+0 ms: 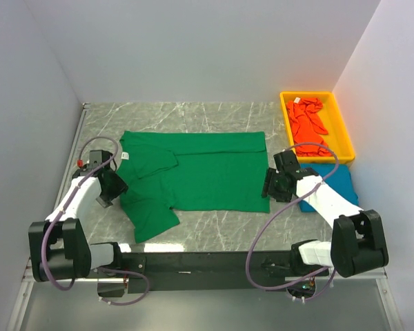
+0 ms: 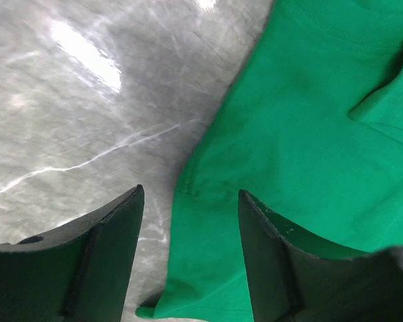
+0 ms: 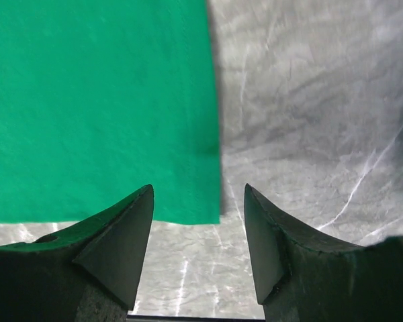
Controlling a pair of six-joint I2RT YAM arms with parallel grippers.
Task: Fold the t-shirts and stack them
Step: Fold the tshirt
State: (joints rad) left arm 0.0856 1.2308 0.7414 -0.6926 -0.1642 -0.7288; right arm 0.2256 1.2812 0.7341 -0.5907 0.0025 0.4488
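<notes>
no text can be read, even on the green t-shirt's (image 1: 207,169) white label (image 1: 124,156).

matt cloth green tee (image 1: 207,172), glossy marble-look table (image 1: 193,114), yellow plastic bin (image 1: 341,121)

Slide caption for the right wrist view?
Open right gripper at a hem corner of the green t-shirt on the table.

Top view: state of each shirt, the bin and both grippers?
Green cotton t-shirt: partly folded on the table.
Blue t-shirt: on the table, partly hidden.
Yellow plastic bin: upright, holding one shirt.
Orange-red t-shirt: crumpled inside the bin.
Left gripper: open at green shirt's edge.
Right gripper: open over its hem corner.
</notes>
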